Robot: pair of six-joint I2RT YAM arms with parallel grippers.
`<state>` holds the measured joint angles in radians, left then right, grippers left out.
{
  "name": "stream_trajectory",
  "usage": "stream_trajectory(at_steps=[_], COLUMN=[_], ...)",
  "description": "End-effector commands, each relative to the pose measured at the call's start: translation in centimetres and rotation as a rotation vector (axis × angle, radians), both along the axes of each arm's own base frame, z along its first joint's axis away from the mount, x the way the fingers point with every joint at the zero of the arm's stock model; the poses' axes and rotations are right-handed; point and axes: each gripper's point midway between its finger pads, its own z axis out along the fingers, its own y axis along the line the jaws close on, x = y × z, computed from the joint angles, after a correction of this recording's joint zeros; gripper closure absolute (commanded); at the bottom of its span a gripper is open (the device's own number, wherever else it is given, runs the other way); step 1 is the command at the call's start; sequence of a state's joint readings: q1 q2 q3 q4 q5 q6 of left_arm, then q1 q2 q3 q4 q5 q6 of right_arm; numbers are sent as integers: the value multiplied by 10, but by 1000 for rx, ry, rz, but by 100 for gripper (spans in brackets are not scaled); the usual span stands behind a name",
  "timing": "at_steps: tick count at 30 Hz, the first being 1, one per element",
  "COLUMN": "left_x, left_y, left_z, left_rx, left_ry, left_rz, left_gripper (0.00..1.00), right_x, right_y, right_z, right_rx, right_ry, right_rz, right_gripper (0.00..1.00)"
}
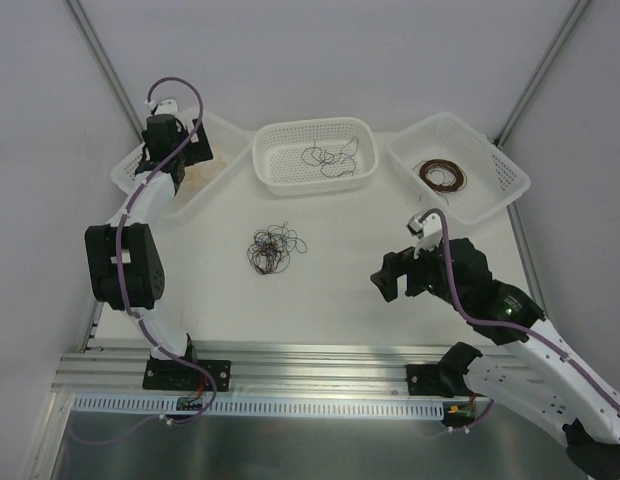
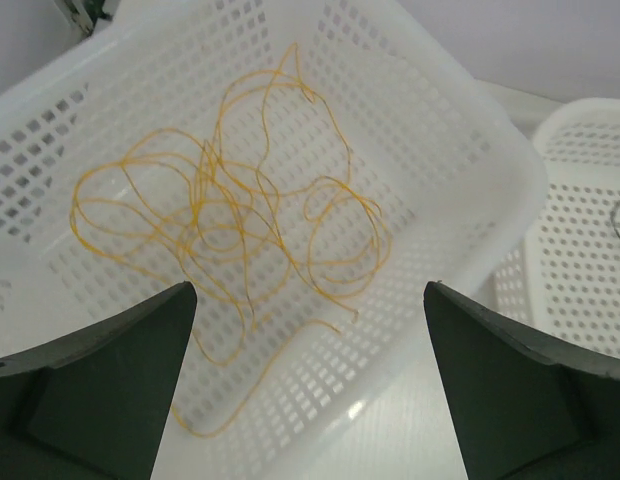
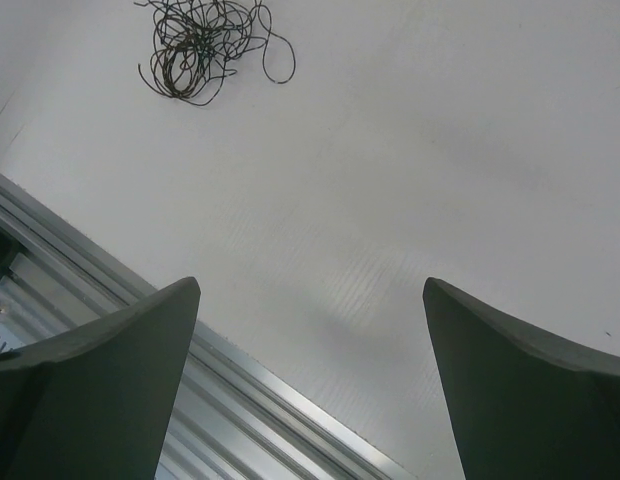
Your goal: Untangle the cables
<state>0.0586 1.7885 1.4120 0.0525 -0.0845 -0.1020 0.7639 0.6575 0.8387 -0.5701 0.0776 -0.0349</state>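
1. White tabletop [image 1: 340, 300] carried a tangle of dark cables [image 1: 274, 248] at centre frame, apart from both arms.
2. Left gripper [image 2: 308, 290] gaped wide above yellow cables [image 2: 230, 220] lying in the upper-left basket [image 2: 470, 150].
3. Right gripper [image 3: 310, 285] hung at lower right, jaws spread wide, gripping nothing.

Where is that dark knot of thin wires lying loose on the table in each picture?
Top external: tangle of thin dark wires at the centre, below the middle white plastic basket.
Left wrist: not in it.
Right wrist: the tangle at upper left.
Shared landmark: aluminium rail below the tangle in top and right wrist views.
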Motion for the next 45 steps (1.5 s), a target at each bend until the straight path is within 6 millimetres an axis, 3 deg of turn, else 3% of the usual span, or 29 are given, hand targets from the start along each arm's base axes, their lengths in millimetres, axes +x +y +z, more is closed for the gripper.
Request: stream_trajectory(at_steps=[1, 7, 10, 12, 13, 17, 27, 30, 31, 38, 45], left_x=[-40, -110, -142, -155, -166, -186, -193, -204, -207, -250, -289], left_y=[-26, -68, -117, -134, -154, -183, -214, -222, -225, -249, -265], left_z=[24, -14, -33, -45, -55, -79, -134, -149, -152, -157, -153], left_rx=[-228, -398, -426, -430, -433, -435, -377, -359, -357, -334, -353], left_ry=[-7, 142, 213, 248, 285, 364, 527, 573, 583, 617, 616], left_rz=[28, 21, -68, -93, -137, -177, -230, -250, -257, -380, -459], left_gripper=[1, 1, 1, 1, 1, 1, 12, 23, 31, 56, 63], right_x=[4, 9, 8, 8, 8, 7, 11, 15, 15, 28, 42], right_y=[17, 36, 42, 44, 44, 46, 53, 56, 58, 74, 101], right_z=[-3, -16, -21, -28, -30, -40, -61, -69, -73, -84, -93], right_rx=[27, 47, 62, 59, 58, 58, 50, 38, 33, 39, 83], right_ry=[14, 59, 93, 112, 119, 140, 176, 185, 197, 215, 239], right_rz=[39, 78, 78, 78, 76, 77, 71, 69, 73, 78, 107], right_gripper=[1, 0, 1, 1, 1, 1, 2, 2, 2, 4, 14])
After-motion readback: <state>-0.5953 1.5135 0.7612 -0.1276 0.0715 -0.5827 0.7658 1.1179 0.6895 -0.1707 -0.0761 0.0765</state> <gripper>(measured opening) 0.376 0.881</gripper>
